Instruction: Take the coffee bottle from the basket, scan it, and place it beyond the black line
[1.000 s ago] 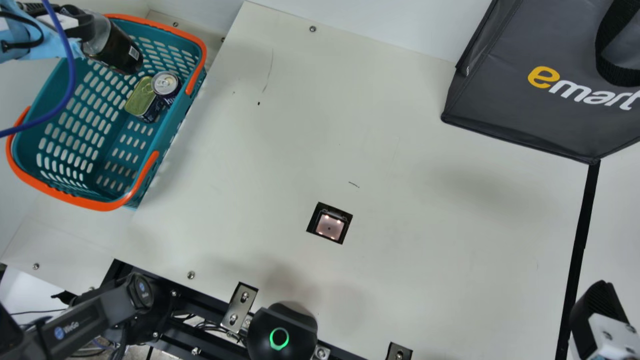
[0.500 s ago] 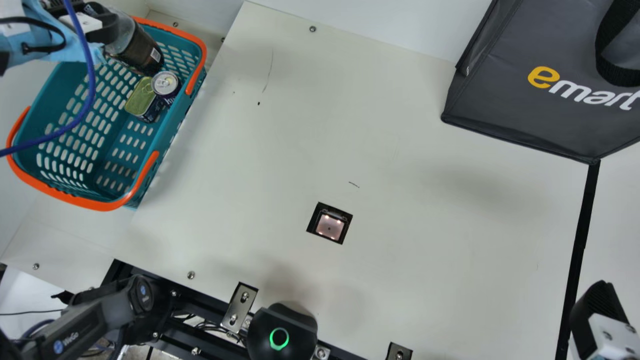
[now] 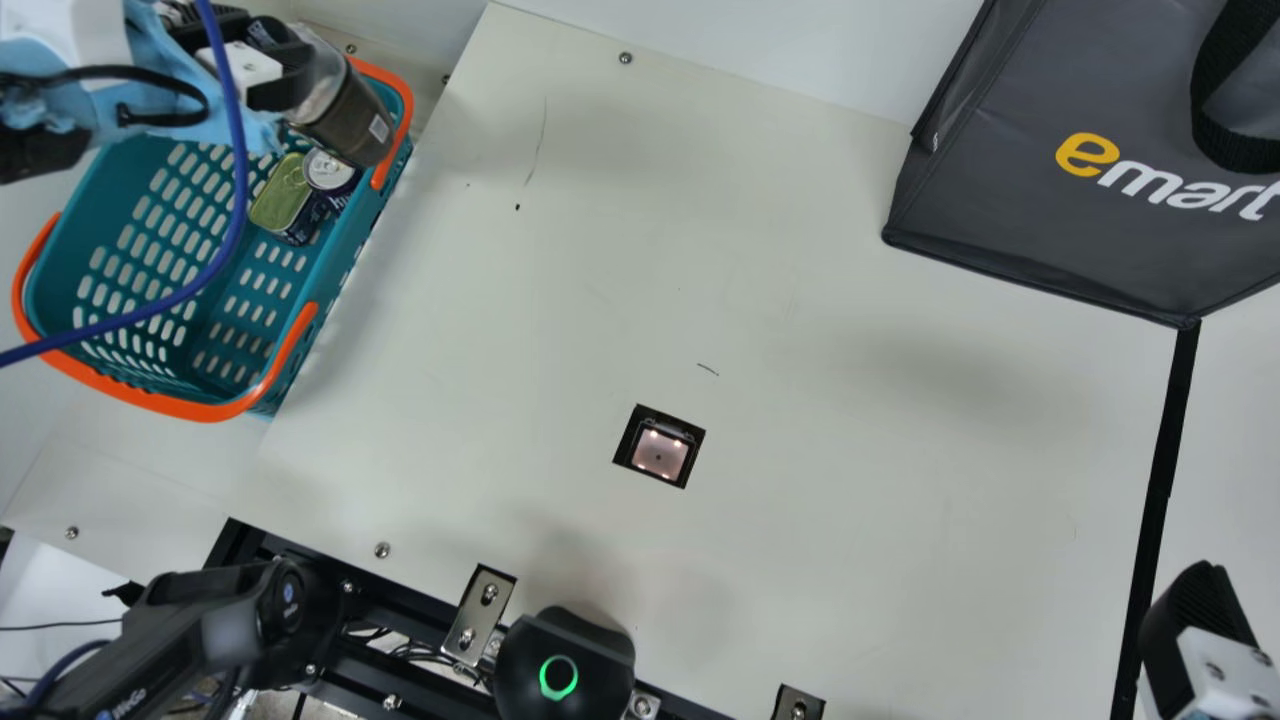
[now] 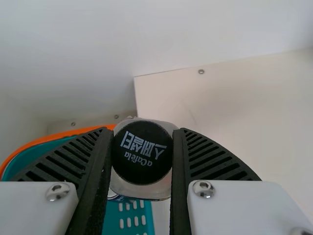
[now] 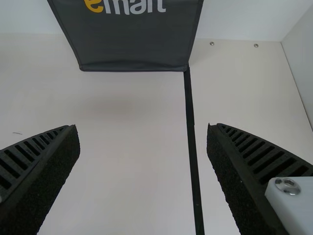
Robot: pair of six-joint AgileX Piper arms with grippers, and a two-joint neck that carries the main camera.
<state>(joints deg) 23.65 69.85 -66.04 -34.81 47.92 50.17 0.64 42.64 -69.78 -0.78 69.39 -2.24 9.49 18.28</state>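
In the main view my left gripper (image 3: 272, 50) is shut on the coffee bottle (image 3: 352, 117), which hangs tilted over the basket's (image 3: 190, 408) far right part. The left wrist view has the bottle's black cap (image 4: 142, 152) pinched between both fingers of my left gripper (image 4: 142, 156). My right gripper (image 3: 1195, 610) is at the lower right of the main view, by the black line (image 3: 1160, 480). In the right wrist view my right gripper (image 5: 143, 134) stands open, with bare table and the black line (image 5: 191, 132) between its fingers. The scanner (image 3: 660, 452) lies in the middle of the table.
A tin (image 3: 284, 198) and a can (image 3: 330, 170) stay inside the basket. A dark grey bag (image 3: 1040, 200) stands at the far right, at the line's far end. A black device with a green ring (image 3: 558, 677) is at the table's near edge. A blue cable (image 3: 225, 240) crosses over the basket.
My left gripper has moved to the right in the main view with the coffee bottle, from over the basket's far left part toward its right rim. My right gripper has kept still.
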